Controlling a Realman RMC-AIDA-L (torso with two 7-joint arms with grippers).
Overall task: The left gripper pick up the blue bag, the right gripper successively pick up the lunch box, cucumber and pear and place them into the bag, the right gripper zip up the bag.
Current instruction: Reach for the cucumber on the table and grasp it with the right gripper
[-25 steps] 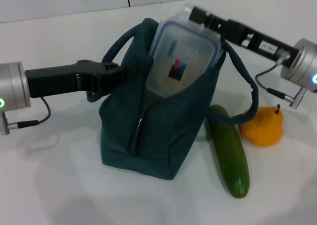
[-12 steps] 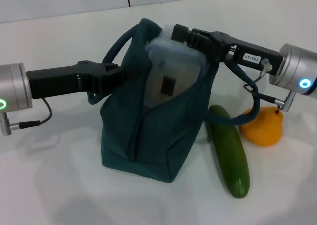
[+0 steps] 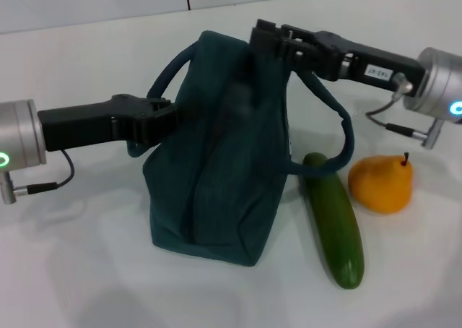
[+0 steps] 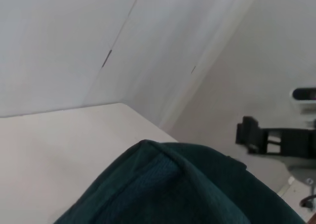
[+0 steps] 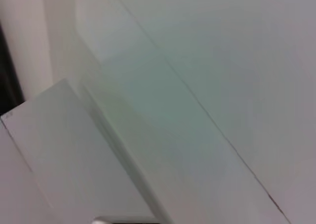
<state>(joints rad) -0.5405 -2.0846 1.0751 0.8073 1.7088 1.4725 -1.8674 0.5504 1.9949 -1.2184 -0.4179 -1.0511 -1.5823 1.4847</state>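
Bag held upright between two hands.
Left hand (image 3: 167, 116) pinches the bag (image 3: 216, 162); right hand (image 3: 261, 37), grip unclear, at its top; cucumber (image 3: 333, 219) and pear (image 3: 380, 183) alongside.

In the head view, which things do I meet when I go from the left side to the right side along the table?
left gripper → blue bag → cucumber → pear. The right gripper is above the bag's top, so it has no clear place in this order.

A robot test bench in a lab-like room: a bare white table (image 3: 86, 270) meets plain white wall panels (image 3: 94, 3) at twelve o'clock, seams visible.
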